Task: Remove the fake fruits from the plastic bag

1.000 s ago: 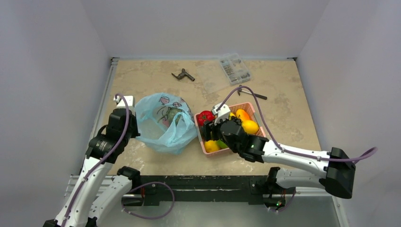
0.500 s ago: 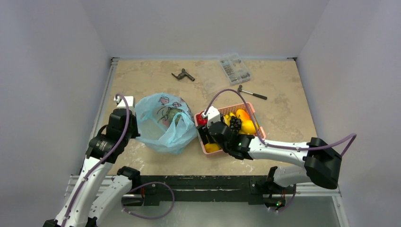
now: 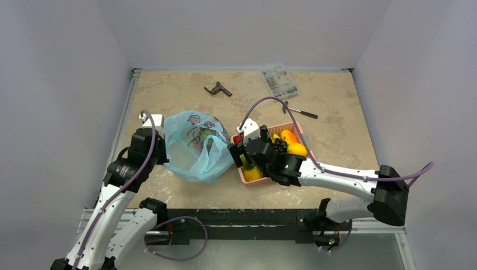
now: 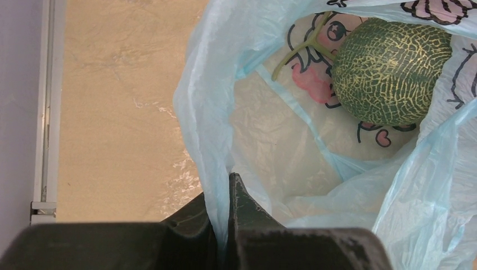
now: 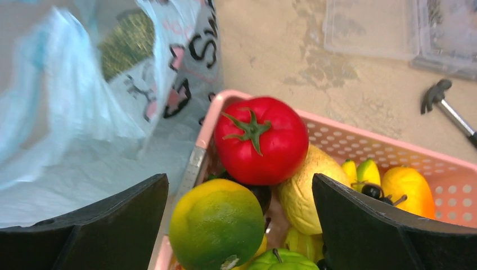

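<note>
The pale blue plastic bag [image 3: 194, 149] lies open on the table left of centre. My left gripper [image 4: 228, 181] is shut on its near rim, with film pinched between the fingers. Inside the bag rests the netted grey-green melon [image 4: 391, 70], also showing through the film in the top view [image 3: 203, 137]. The red tomato [image 5: 261, 140] lies in the far left corner of the pink basket [image 5: 394, 151], on top of other fruit. My right gripper [image 5: 239, 180] hovers open above that corner, holding nothing, with its left finger over the bag's edge.
The basket [image 3: 288, 125] also holds a green-yellow fruit [image 5: 216, 228], yellow and orange fruits and dark grapes. A hammer [image 3: 301, 112], a clear parts box [image 3: 279, 80] and a dark tool [image 3: 217, 89] lie farther back. Walls close in on both sides.
My right gripper has opened wide and shifted left towards the bag; the tomato still lies in the basket. The left gripper keeps its hold on the bag.
</note>
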{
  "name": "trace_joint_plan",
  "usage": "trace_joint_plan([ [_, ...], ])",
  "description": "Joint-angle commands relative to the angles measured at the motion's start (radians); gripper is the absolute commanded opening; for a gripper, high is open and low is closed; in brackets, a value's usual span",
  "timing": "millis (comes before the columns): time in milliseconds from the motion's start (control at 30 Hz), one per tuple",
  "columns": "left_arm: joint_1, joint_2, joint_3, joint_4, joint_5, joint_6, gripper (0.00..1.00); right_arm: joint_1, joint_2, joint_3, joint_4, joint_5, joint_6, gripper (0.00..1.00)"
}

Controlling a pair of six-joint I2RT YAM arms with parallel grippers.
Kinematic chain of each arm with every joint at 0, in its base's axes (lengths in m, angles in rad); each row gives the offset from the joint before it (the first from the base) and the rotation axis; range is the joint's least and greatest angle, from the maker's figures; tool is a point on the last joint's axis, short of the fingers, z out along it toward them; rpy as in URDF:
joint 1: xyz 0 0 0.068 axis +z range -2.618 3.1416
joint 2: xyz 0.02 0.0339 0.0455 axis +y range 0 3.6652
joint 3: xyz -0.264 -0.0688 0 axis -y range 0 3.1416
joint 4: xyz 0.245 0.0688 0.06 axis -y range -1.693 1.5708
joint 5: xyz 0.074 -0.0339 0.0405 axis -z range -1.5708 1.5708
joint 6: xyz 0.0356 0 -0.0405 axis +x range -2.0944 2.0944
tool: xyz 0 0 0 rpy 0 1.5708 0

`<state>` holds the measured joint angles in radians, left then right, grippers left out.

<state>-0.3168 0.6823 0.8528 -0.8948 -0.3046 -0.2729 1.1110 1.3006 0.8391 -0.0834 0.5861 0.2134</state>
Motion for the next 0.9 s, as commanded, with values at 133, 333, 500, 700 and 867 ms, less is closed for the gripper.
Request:
trace_joint_plan([
  [133,-0.008,0.117,0.010,0.058,0.169,0.035,0.00,0.030,0.003,0.231,0.119,-0.127,-0.071,0.94],
  [333,-0.009,0.243,0.033,0.029,0.230,0.011,0.00,0.030,0.187,0.352,0.300,-0.366,0.000,0.81],
  [500,-0.010,0.288,0.039,0.021,0.228,-0.004,0.00,0.032,0.375,0.410,0.267,-0.362,0.020,0.51],
  [700,-0.009,0.365,0.045,0.019,0.259,-0.027,0.00,0.052,0.374,0.243,0.238,-0.273,0.051,0.35],
  [867,-0.009,0.480,0.063,-0.004,0.293,-0.039,0.00,0.093,0.329,0.080,0.278,-0.196,0.077,0.34],
])
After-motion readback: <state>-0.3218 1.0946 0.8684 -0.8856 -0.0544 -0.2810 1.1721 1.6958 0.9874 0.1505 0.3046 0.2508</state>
